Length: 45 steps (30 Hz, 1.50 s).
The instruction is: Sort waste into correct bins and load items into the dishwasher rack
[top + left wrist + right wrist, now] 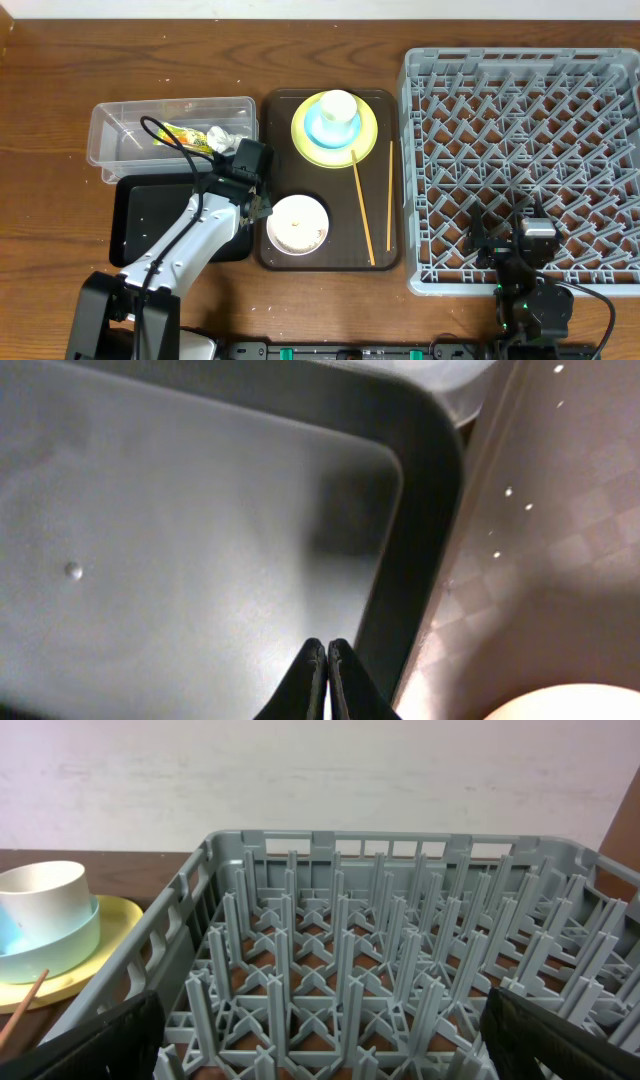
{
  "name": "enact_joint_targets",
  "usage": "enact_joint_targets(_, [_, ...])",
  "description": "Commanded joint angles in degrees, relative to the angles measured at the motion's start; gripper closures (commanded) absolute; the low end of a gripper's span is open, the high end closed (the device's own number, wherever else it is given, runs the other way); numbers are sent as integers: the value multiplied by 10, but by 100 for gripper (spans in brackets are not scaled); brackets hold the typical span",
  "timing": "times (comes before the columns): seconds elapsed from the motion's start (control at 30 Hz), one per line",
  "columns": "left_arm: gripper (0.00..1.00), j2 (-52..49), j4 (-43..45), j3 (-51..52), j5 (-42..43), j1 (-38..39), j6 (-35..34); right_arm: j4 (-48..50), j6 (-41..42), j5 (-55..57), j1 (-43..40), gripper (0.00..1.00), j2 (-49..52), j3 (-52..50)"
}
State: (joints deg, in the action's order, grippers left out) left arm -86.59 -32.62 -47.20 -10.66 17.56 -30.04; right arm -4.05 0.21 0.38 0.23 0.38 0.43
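The tub [112,140] at far left already holds the wrapper [178,134] and the tissue [221,139], so the dry waste looks sorted. Just near of it lies the black tray [145,215], with a stray rice grain [73,570] on its floor. The left jaws hang over its far right corner, pressed shut on nothing. I judge the step in hand to be a reach right for the white bowl [298,222], which sits on the near left of the brown tray [338,195], close beside the black tray. To do it well, the jaws must part first, then descend astride the bowl's left rim, one finger inside and one outside, clear of both trays' raised edges. The bowl should be lifted level so any scraps stay in. Farther right the plate [365,142] carries the blue bowl [318,130] and cup [338,105], and two chopsticks [362,205] lie alongside. The rack [520,120] on the desk [60,60] holds nothing yet, and the right jaws stand wide and empty at its near edge.
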Motion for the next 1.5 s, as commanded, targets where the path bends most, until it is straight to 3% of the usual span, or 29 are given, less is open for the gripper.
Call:
enact_joint_targets(0.0, [94, -3, -7, 5, 2, -2, -5, -2, 2, -2, 2, 1, 0, -1])
enact_joint_targets(0.3, [94, -3, -23, 5, 2, -2, -5, -2, 2, -2, 2, 1, 0, -1])
enact_joint_targets(0.6, [94, -3, -96, 5, 13, -2, -8, -2, 2, -2, 2, 1, 0, -1])
enact_joint_targets(0.83, [94, -3, -135, 5, 71, -2, -7, -2, 2, -2, 2, 1, 0, -1])
enact_joint_targets(1.47, [94, -3, -189, 6, 36, -2, 36, -2, 2, -2, 2, 1, 0, -1])
